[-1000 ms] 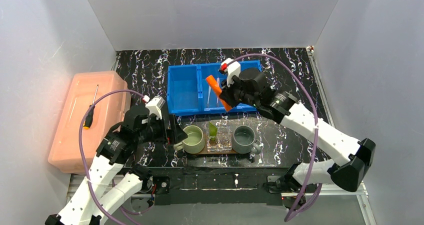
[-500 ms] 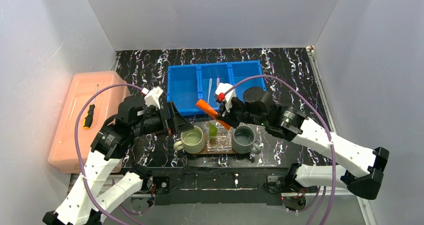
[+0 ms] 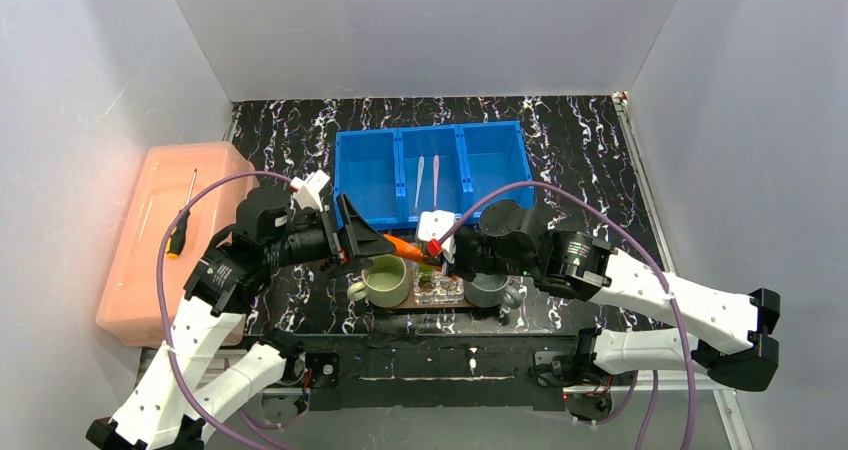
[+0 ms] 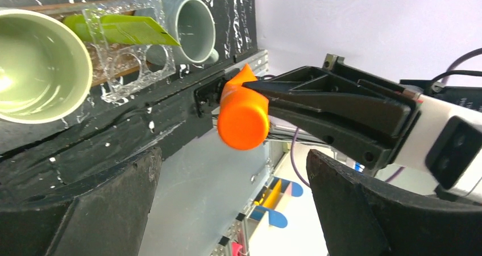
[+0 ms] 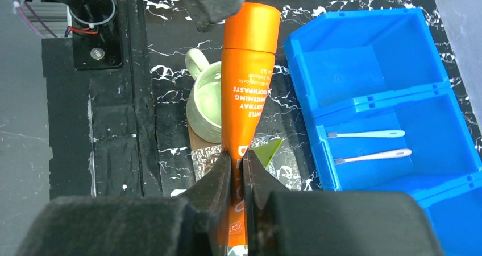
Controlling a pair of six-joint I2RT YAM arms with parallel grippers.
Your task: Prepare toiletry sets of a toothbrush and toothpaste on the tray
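Carried away from above the blue bin (image 3: 365, 175) since a second ago, the orange tube (image 3: 405, 246) has been brought toward the front of the bench, and is now held level over the green mug (image 3: 385, 282); the left hand (image 3: 372, 245) has been raised from beside that mug to meet it. The right hand (image 5: 237, 165) is closed tightly on the flat crimped end of the orange tube; the left hand is spread wide, and the tube's cap end is seen between its fingers (image 4: 79, 210), with a gap on either side. Two toothbrushes (image 5: 364, 134) are left lying side by side in the bin's middle compartment. On the tray (image 5: 195, 142), near the bench's (image 3: 580, 130) front edge, the green mug, a clear holder (image 3: 440, 288) and a grey mug (image 3: 487, 290) are set in a row; the lime-green tube (image 4: 119, 29) is lodged in the holder.
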